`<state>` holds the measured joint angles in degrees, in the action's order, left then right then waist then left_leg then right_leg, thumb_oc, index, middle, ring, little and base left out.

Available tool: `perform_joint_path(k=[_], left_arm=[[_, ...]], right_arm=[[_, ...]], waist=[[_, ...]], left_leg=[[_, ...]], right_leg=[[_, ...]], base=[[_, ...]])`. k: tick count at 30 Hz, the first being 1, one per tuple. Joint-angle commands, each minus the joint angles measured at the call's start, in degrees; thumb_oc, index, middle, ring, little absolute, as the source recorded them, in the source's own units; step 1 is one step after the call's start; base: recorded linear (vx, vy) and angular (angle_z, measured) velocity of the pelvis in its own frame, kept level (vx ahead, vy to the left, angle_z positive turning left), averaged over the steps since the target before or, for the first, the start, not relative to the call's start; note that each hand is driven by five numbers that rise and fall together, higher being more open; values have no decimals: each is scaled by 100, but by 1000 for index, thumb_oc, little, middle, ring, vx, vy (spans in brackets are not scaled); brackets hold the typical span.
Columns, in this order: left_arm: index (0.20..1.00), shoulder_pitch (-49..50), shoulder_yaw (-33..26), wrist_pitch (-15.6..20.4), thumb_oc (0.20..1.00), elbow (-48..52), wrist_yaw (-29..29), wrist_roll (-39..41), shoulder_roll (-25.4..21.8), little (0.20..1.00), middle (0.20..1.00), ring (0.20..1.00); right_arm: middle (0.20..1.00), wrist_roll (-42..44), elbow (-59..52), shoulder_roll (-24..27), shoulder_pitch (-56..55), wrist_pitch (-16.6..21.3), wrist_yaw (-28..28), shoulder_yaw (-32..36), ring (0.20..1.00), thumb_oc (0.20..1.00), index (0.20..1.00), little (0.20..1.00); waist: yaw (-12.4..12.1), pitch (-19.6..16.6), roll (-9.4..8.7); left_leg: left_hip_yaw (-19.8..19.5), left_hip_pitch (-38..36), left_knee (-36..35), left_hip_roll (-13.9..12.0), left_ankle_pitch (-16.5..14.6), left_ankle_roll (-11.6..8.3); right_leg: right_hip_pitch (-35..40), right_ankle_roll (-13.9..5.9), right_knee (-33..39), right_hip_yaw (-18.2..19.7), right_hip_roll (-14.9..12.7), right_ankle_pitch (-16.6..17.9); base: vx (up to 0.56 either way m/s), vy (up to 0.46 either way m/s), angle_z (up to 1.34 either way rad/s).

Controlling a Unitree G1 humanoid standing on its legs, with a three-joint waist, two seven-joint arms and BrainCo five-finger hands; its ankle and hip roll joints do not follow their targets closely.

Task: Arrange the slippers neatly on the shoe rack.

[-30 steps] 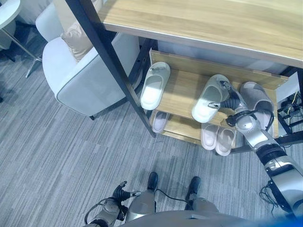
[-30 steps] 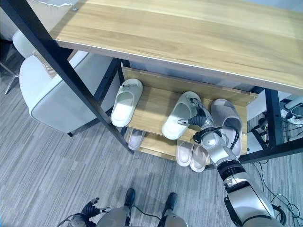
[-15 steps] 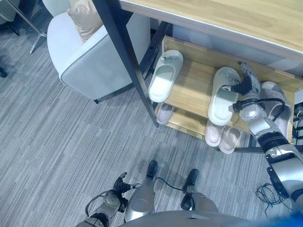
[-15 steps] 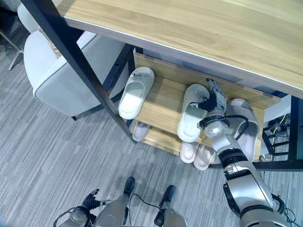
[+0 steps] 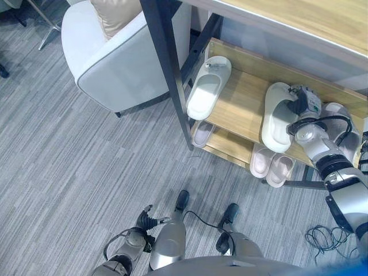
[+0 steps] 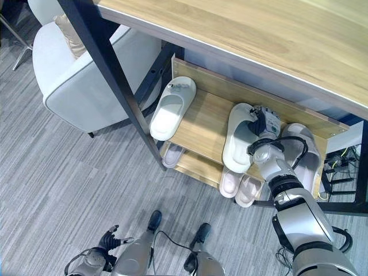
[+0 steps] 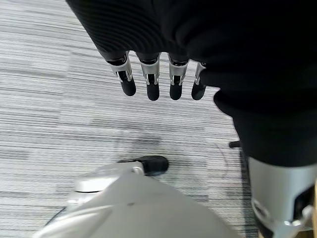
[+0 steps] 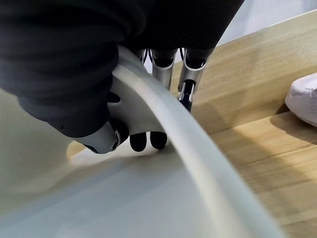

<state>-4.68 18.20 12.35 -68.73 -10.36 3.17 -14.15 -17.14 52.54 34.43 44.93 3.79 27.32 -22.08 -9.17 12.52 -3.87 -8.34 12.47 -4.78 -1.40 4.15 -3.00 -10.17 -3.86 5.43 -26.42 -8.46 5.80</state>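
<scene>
A pale green slipper [image 5: 276, 118] lies front to back on the shoe rack's upper wooden shelf [image 5: 238, 106]. My right hand [image 6: 262, 123] is at its far end, shut on the slipper's raised edge [image 8: 163, 144], thumb [image 8: 101, 139] inside and fingers outside. Its mate [image 5: 207, 87] lies at the shelf's left end, angled. A grey slipper [image 6: 307, 152] sits to the right of my hand. My left hand [image 5: 144, 221] hangs low over the carpet, fingers [image 7: 151, 82] straight, holding nothing.
A pair of pinkish slippers [image 5: 271, 167] and a single one [image 5: 202, 133] lie on the lower shelf. A black table leg [image 5: 170, 69] stands at the rack's left corner, under a wooden tabletop [image 6: 259, 34]. A white armchair [image 5: 118, 63] stands on the left.
The view has shifted. My right hand has turned the held slipper from a slant to straight front to back and now sits at its far end.
</scene>
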Motion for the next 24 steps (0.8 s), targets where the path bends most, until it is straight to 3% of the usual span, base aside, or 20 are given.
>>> perform_joint_path(k=[1, 4, 11, 20, 24], left_arm=[[1000, -25, 291, 41, 1000, -201, -45, -24, 145, 1000, 1000, 1000], [1000, -137, 225, 19, 1000, -205, -20, -21, 172, 1000, 1000, 1000], [1000, -165, 238, -17, 1000, -220, 51, -21, 193, 1000, 1000, 1000], [1000, -324, 272, -20, 1000, -230, 57, 109, 90, 1000, 1000, 1000], [1000, -296, 258, -43, 1000, -296, 102, 166, 32, 1000, 1000, 1000]], right_arm=[[200, -89, -355, 203, -91, 54, 117, -58, 200, 200, 200, 200], [200, -194, -1229, 226, -203, 50, 247, 236, 200, 200, 200, 200], [200, -102, -1703, 116, -178, 32, 214, 414, 200, 200, 200, 200], [200, 25, -1485, -67, 289, 5, 43, 83, 200, 200, 200, 200], [200, 158, -1250, -247, 484, 1, -52, -89, 200, 200, 200, 200]], waist=[[-90, -104, -88], [-22, -101, -35], [-34, -142, -23], [-113, -66, -105], [-184, -30, -242]], left_leg=[[343, 229, -22, -47, -112, -298], [359, 205, -22, -39, -142, -291], [333, 193, -22, -13, -164, -262], [276, 330, -22, 24, -121, -260], [236, 413, -22, 17, -105, -265]], right_leg=[[558, -672, -43, 11, -434, -360], [555, -680, -43, 53, -459, -349], [567, -687, -43, 26, -474, -335], [463, -692, -43, 24, -473, -298], [410, -688, -43, 2, -462, -291]], base=[[0, 0, 0], [-15, 24, 0], [-1, 5, 0], [-13, 11, 7], [-6, 11, 3]])
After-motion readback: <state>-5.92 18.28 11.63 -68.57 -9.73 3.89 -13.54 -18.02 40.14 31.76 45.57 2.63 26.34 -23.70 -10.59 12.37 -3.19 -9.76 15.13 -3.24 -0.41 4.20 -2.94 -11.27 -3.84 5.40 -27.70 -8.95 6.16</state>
